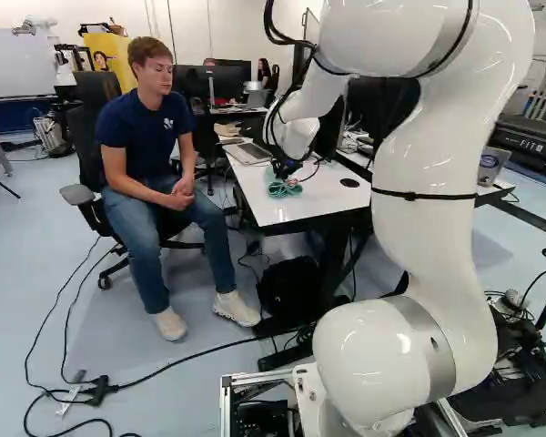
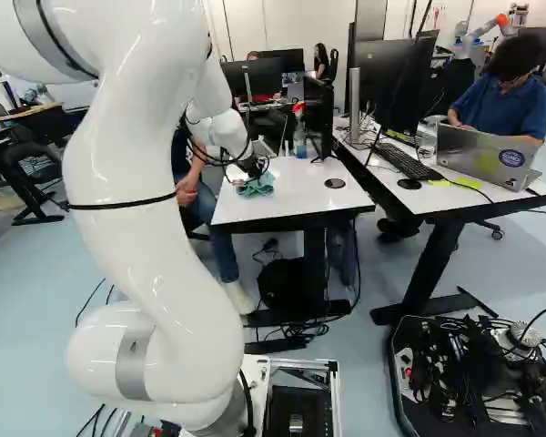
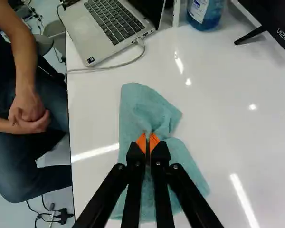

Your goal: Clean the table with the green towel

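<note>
Tabletop (image 3: 237, 118), towel (image 3: 138, 104) lengthwise along tool (image 2: 256, 174)

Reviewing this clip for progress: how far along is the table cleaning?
Looks done: the hand has pinched the towel, which bunches up at the orange pads. Under way: the towel lies on the table, so wiping may be starting or in progress. Left: probably the surface around it, toward the laptop and bottle. Whether any part has been wiped, I cannot tell.

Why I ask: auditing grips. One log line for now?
pincer: shut on green towel | towel: on white table | open laptop: beyond towel
</note>
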Tool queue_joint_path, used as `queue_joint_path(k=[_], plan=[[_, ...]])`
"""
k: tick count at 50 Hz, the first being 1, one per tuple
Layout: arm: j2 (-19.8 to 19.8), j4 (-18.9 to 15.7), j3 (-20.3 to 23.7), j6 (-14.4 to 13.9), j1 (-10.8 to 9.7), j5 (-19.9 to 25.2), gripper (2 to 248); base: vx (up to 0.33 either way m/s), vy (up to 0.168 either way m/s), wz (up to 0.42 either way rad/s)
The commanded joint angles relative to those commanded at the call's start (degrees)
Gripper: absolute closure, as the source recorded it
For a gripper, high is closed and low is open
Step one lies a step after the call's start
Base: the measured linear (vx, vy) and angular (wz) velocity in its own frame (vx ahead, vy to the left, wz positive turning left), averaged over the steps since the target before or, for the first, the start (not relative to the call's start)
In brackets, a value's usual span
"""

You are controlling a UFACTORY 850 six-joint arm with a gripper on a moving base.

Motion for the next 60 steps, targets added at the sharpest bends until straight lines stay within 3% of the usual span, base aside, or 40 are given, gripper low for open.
queue_joint_path(k=[21, 36, 60], plan=[[-4.2, 0.0, -5.3, 0.0, 1.6, 0.0, 218, 0.0, 0.0, 0.0], [-1.3, 0.0, -1.6, 0.0, 2.1, 0.0, 218, 0.0, 0.0, 0.0], [4.3, 0.0, 5.3, 0.0, 0.1, 0.0, 218, 0.0, 0.0, 0.0]])
